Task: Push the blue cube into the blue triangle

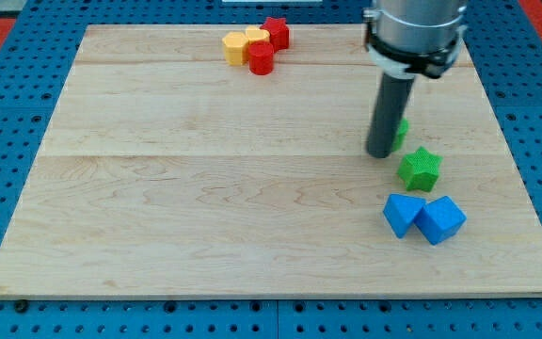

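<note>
On the pale wooden table (205, 188), a yellow block (236, 47), a second yellow block (257, 37), a red cylinder (262, 59) and a red star block (276, 33) cluster at twelve o'clock. My tip (380, 153) holds nothing and hides most of a green block (402, 131); at its five o'clock sits a green star block (419, 169). At four o'clock the blue triangle (402, 214) touches the blue cube (440, 219). No writing shows.
</note>
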Robot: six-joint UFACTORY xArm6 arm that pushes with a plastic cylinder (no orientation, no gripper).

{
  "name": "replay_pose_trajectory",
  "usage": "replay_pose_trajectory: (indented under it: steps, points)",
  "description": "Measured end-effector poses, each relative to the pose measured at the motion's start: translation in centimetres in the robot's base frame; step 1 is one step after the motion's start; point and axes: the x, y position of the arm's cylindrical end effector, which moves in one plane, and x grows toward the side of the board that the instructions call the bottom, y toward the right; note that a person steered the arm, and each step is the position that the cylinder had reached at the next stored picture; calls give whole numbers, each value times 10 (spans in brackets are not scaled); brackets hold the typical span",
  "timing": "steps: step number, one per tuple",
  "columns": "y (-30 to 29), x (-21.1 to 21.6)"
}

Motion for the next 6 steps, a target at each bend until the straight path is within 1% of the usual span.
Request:
replay_pose_trajectory:
  steps: [1,2,3,4,5,6]
  points:
    - [80,8]
    - [99,67]
    - [70,124]
    - [31,108]
    - [14,89]
    - [27,80]
